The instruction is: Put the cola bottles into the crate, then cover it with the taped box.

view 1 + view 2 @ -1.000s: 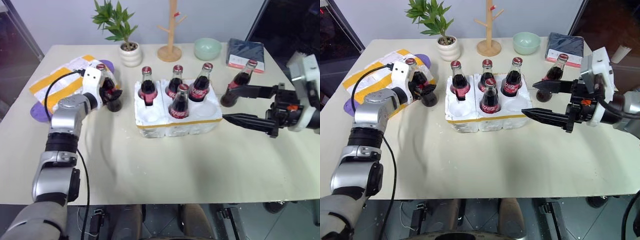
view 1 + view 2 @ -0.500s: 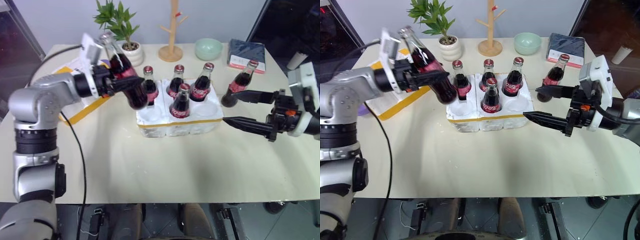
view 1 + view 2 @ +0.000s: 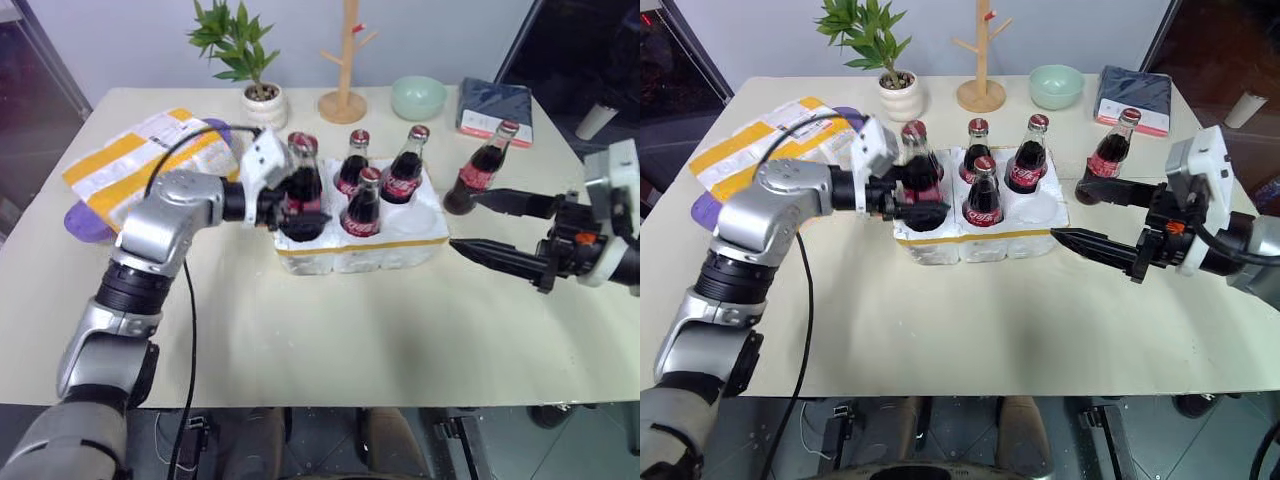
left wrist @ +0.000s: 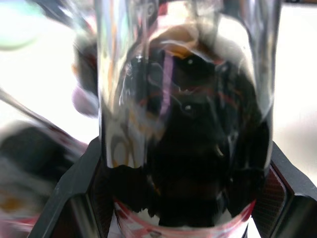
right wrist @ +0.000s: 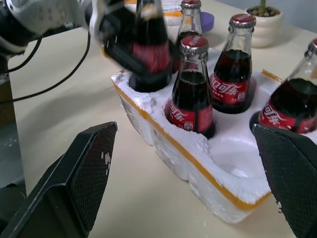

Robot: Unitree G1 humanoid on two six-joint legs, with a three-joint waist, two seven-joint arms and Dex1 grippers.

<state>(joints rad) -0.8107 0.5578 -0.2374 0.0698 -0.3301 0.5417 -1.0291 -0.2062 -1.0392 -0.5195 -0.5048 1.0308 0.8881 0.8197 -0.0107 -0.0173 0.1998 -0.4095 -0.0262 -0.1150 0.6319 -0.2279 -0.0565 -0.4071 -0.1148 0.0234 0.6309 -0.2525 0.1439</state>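
Your left gripper (image 3: 303,205) is clamped on a cola bottle (image 3: 303,180) at the crate (image 3: 400,250)'s near-left well, the bottle's base in or just over that well. Your right gripper (image 3: 478,222) hangs to the crate's right with its fingers spread wide and nothing between them.

On the crate's front rim you see a yellow tape strip. Nearest in the crate is a bottle in the front middle well (image 3: 361,203); its red label carries white Chinese script, readable in the right wrist view. The front right well (image 3: 425,217) is bare white foam.

Behind stand three more bottles (image 3: 352,163), (image 3: 405,167), one hidden mostly by the held one, all dark glass with red caps. A sixth bottle (image 3: 484,167) stands on the table (image 3: 330,330) just right of the crate.

Left of the crate lies the taped box (image 3: 130,165), yellow bands and a white label, print too small to read. Open tabletop lies in front of the crate.
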